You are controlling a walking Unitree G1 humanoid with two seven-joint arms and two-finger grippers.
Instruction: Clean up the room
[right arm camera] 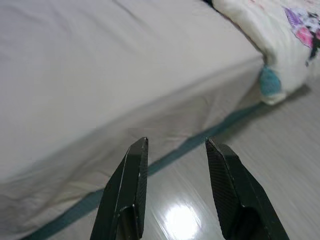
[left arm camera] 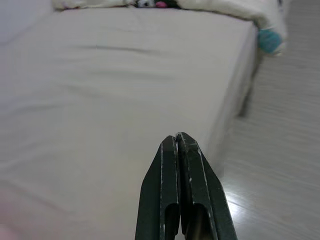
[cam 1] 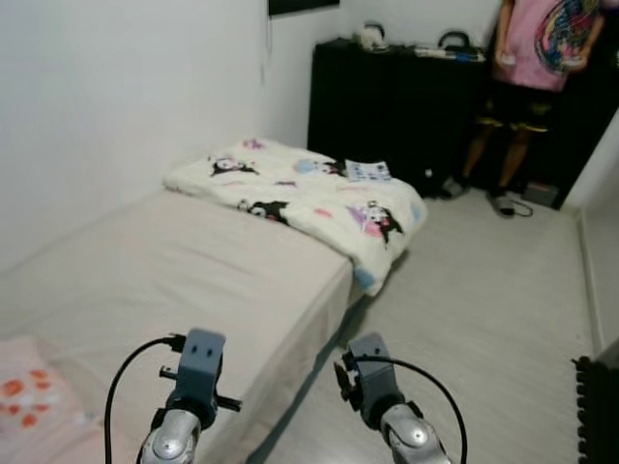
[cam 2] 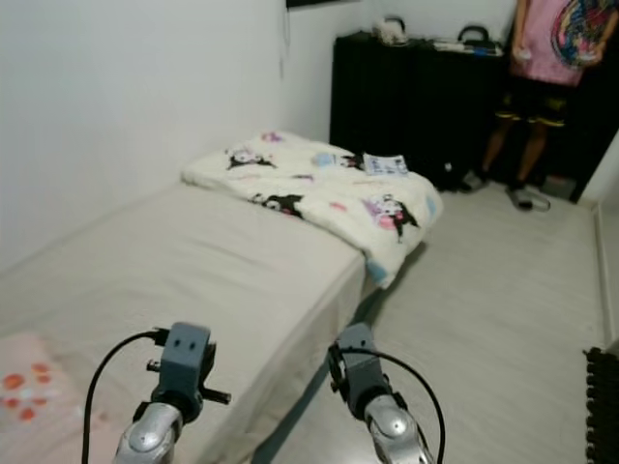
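The left end effector (left arm camera: pixel 176 142) is hovering over the bed (cam 1: pixel 193 280), fingers pressed together. The right end effector (right arm camera: pixel 175 145) is hanging spread over the floor (cam 1: pixel 484 300) beside it. A cartoon-print blanket (cam 1: pixel 309 198) is lying bunched at the bed's far end; no writing is legible.

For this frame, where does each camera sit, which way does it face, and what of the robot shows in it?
Left eye: head, looking forward and down at the bed, quilt and a person; both arms show.
Right eye: same scene and quilt, slightly offset.
Left wrist: along the shut left gripper, over the mattress.
Right wrist: along the open right gripper, at the bed's edge and floor.
Both wrist views share the quilt's teal corner.
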